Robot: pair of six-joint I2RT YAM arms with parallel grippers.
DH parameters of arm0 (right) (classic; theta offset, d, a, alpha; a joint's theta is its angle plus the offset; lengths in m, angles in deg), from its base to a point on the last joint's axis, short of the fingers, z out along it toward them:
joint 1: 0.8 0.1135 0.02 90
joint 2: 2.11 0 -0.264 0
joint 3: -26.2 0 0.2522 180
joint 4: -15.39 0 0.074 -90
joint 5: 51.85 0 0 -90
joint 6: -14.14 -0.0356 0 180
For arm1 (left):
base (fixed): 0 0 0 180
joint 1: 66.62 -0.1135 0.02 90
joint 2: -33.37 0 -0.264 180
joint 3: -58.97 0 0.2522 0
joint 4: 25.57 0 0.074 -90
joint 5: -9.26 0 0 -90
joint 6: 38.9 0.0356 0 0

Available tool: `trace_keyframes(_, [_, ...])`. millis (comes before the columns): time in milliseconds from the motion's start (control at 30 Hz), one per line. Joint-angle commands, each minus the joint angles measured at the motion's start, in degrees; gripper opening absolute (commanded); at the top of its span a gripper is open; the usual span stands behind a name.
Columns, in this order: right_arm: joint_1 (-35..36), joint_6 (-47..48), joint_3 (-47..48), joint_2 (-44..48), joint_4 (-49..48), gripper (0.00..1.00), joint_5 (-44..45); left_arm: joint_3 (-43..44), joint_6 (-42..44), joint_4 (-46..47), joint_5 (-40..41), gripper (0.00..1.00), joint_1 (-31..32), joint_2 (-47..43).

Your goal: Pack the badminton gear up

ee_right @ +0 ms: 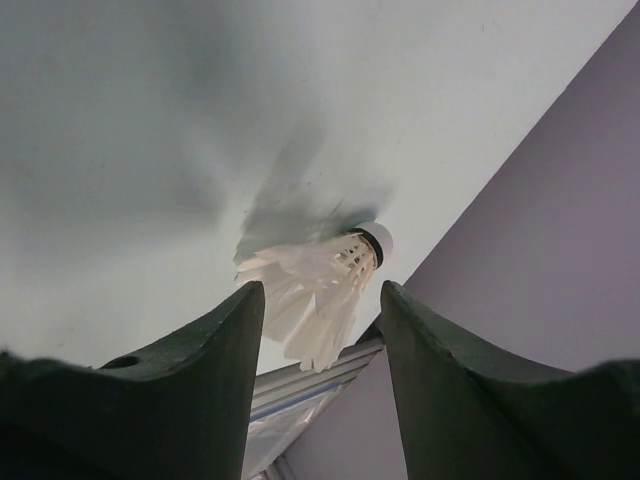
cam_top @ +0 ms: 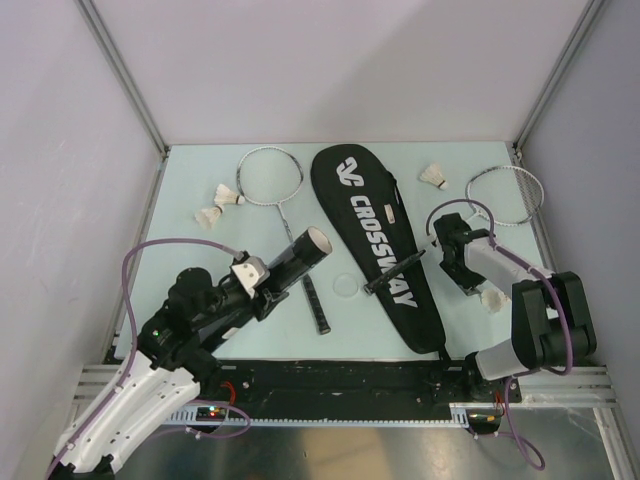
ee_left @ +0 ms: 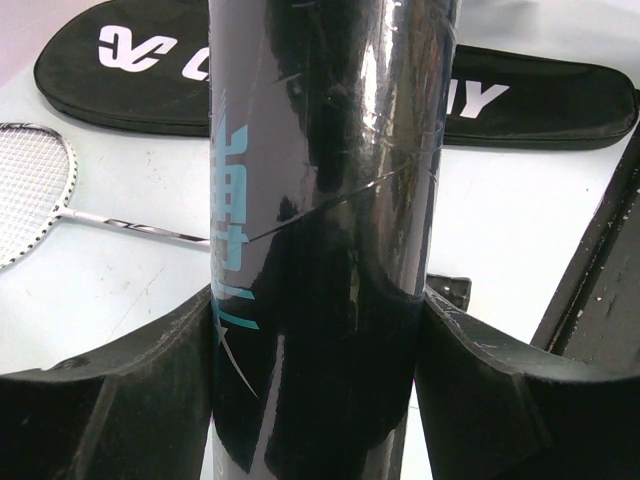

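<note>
My left gripper (cam_top: 262, 287) is shut on the black tube (cam_top: 290, 262) and holds it tilted over the table, open end (cam_top: 316, 241) toward the back right. In the left wrist view the tube (ee_left: 320, 180) fills the gap between the fingers (ee_left: 120, 400). My right gripper (cam_top: 500, 288) is open, its fingers either side of a white shuttlecock (ee_right: 320, 285) lying on the table (cam_top: 494, 297). One silver racquet (cam_top: 270, 177) lies at the back left. The other (cam_top: 505, 195) lies at the back right, its handle (cam_top: 395, 272) across the black CROSSWAY bag (cam_top: 385, 250).
Two more shuttlecocks (cam_top: 228, 196) (cam_top: 209, 216) lie at the far left and one (cam_top: 433, 177) at the back right. A small clear round lid (cam_top: 346, 286) lies beside the bag. Walls close in the table on three sides; a metal rail (cam_top: 330, 378) runs along the near edge.
</note>
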Motion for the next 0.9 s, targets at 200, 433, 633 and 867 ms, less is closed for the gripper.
trace_keyframes(200, [-1.5,1.9,-0.6,-2.2,-2.0,0.53,3.7,0.5,0.1,3.5,0.3,0.36,1.3,-0.7])
trace_keyframes(433, [-3.4,2.8,-2.0,-1.7,-3.9,0.50,4.7,0.2,0.4,3.5,1.1,0.36,2.0,-0.8])
trace_keyframes(633, [-3.8,3.9,-2.1,-2.6,-5.3,0.43,6.2,-0.2,0.8,3.5,1.6,0.36,2.1,-1.5])
trace_keyframes(867, [-3.9,5.1,-2.2,-4.1,-6.9,0.28,8.5,-0.3,1.0,3.5,2.2,0.37,2.1,-1.4])
